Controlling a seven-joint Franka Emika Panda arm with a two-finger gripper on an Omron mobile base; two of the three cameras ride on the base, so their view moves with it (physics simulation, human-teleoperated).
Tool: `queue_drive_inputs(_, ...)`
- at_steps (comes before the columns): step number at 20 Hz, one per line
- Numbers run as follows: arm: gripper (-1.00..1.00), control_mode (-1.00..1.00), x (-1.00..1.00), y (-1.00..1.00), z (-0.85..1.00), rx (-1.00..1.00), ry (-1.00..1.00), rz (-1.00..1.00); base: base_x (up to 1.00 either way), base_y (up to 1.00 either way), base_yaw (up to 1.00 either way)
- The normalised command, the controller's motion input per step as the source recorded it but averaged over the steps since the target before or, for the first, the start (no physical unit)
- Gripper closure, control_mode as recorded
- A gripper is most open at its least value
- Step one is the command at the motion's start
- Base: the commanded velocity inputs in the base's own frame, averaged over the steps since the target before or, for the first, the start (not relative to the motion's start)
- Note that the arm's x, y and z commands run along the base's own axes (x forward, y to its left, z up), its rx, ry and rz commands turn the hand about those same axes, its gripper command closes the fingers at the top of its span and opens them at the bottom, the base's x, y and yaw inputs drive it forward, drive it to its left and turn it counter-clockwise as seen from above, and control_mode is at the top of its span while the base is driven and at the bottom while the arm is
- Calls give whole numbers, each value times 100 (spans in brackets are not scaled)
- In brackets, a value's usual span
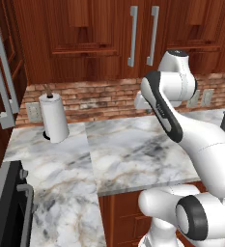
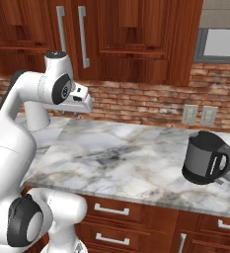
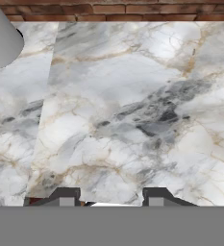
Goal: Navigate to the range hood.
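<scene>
Where the range hood stood could not be told from these pictures. A black appliance front (image 1: 3,212) with a bar handle was seen at the lower left edge of the left base view. If that was the range, the hood would be expected above it, beyond that edge. This was judged, not seen. The hood was judged to be a fixed, rigid metal fitting, not something to be lifted. No hold on it was called for, since the task asked only that the base be driven up to it.

The gripper (image 3: 111,198) was seen at the bottom of the hand view. Its two dark fingertips (image 3: 65,196) were spread apart, and nothing was held between them. It was hung over the countertop (image 1: 133,149), a smooth, glossy slab of white marble veined in grey and tan, with a straight seam down its left part.

A white paper towel roll (image 1: 54,118), cylindrical and upright on a dark base, was stood at the left of the left base view, near the wall. A dark, rounded kettle (image 2: 205,158) with a loop handle was set at the right of the right base view, well apart from the arm. Behind the counter, rough red brick backsplash (image 2: 151,101) was laid with three pale outlets (image 2: 198,114). Polished reddish wood cabinets (image 1: 85,34) with long metal handles were hung above it.
</scene>
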Motion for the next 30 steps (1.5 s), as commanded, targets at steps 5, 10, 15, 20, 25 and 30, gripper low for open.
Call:
queue_drive_inputs(5, -100, 100, 0, 0, 0, 0, 0, 0, 0, 0, 0)
queue_drive_inputs(10, -100, 100, 0, 0, 0, 0, 0, 0, 0, 0, 0)
queue_drive_inputs(15, -100, 100, 0, 0, 0, 0, 0, 0, 0, 0, 0)
queue_drive_inputs(20, -100, 100, 0, 0, 0, 0, 0, 0, -2, 0, 0)
queue_drive_inputs(25, -100, 100, 0, 0, 0, 0, 0, 0, -20, -3, 0)
queue_drive_inputs(30, -100, 100, 0, 0, 0, 0, 0, 0, -17, -10, 0)
